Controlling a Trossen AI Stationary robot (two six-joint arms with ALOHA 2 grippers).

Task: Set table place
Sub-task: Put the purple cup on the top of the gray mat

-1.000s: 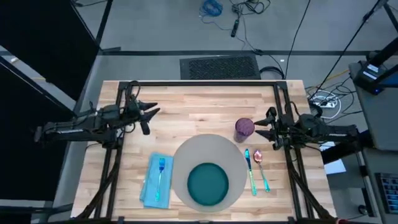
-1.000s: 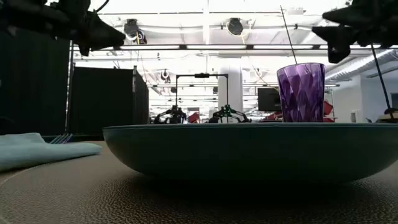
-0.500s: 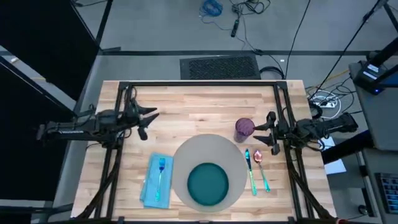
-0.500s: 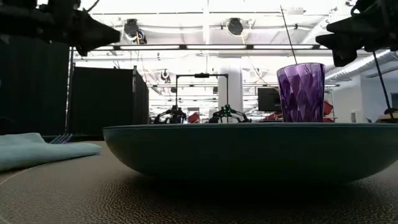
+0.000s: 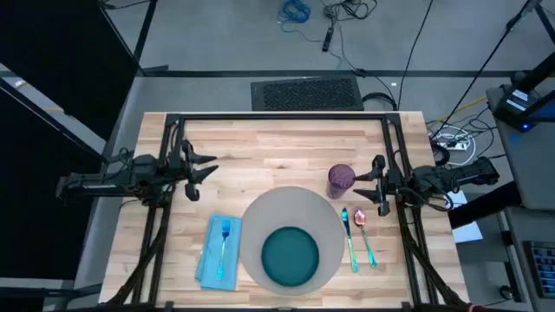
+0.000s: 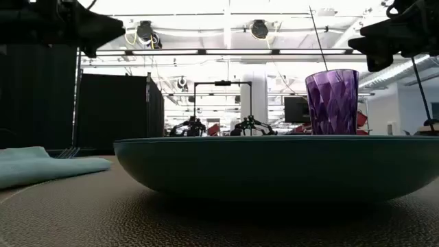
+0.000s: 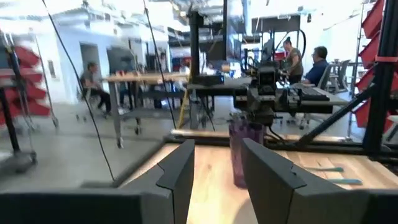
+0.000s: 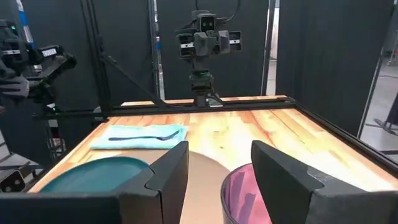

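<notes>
On the wooden table (image 5: pixel 277 143) lies the round grey placemat (image 5: pixel 260 217), and a teal plate (image 5: pixel 290 257) rests on it. A purple cup (image 5: pixel 341 179) stands upright at the mat's far right edge. To the left of the mat, a fork lies on a blue napkin (image 5: pixel 218 251). To its right lie a knife (image 5: pixel 349 238) and a spoon (image 5: pixel 363 230). My left gripper (image 5: pixel 204 173) hovers open above the table's left side. My right gripper (image 5: pixel 364 185) hovers open just right of the cup (image 8: pixel 245 196), which it does not touch.
A black frame (image 5: pixel 277 117) runs along the table's far edge and down both sides. Bare wood lies between the far edge and the mat. In the room beyond the table, people sit at desks (image 7: pixel 305 62).
My left gripper has drawn back toward the table's left edge, staying open and above the table. My right gripper has barely moved and is still just right of the cup. None of the things on the table has moved.
</notes>
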